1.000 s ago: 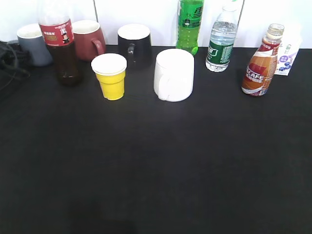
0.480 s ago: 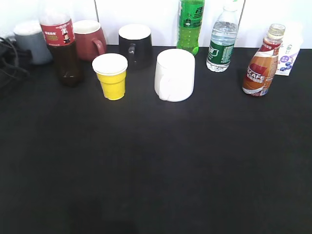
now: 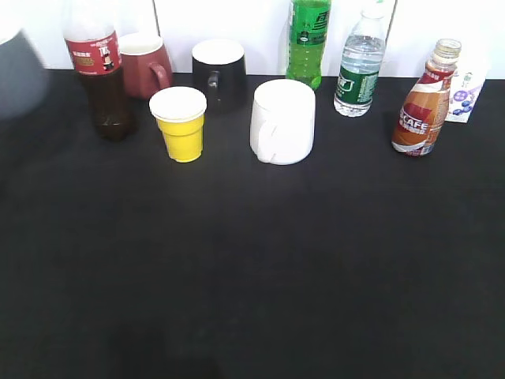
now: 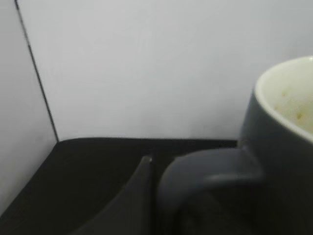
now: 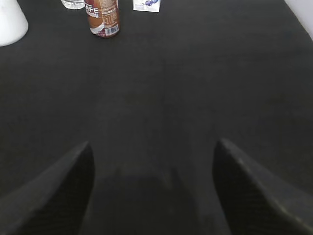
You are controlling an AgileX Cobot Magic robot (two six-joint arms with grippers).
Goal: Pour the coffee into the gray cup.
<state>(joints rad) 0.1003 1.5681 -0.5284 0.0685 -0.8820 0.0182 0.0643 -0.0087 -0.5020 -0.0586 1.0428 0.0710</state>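
Observation:
The gray cup (image 3: 19, 73) shows blurred at the far left edge of the exterior view, raised off the black table. In the left wrist view it (image 4: 281, 147) fills the right side, cream inside, handle toward the camera. My left gripper (image 4: 152, 188) is shut on the handle; one dark finger shows beside it and the other is hidden. The gripper itself is out of the exterior view. The coffee (image 3: 424, 101) stands upright at the back right, with no cap, and shows at the top of the right wrist view (image 5: 102, 18). My right gripper (image 5: 152, 152) is open and empty, well above bare table.
Along the back stand a cola bottle (image 3: 99, 75), a dark-red mug (image 3: 147, 65), a black mug (image 3: 218, 73), a green bottle (image 3: 308, 41), a water bottle (image 3: 359, 69) and a small carton (image 3: 464, 93). A yellow cup (image 3: 181, 125) and a white mug (image 3: 282, 121) stand in front.
The gray cup has left its spot behind the cola bottle and moved left and toward the camera, now blurred and larger. The dark cable at the left edge is out of view.

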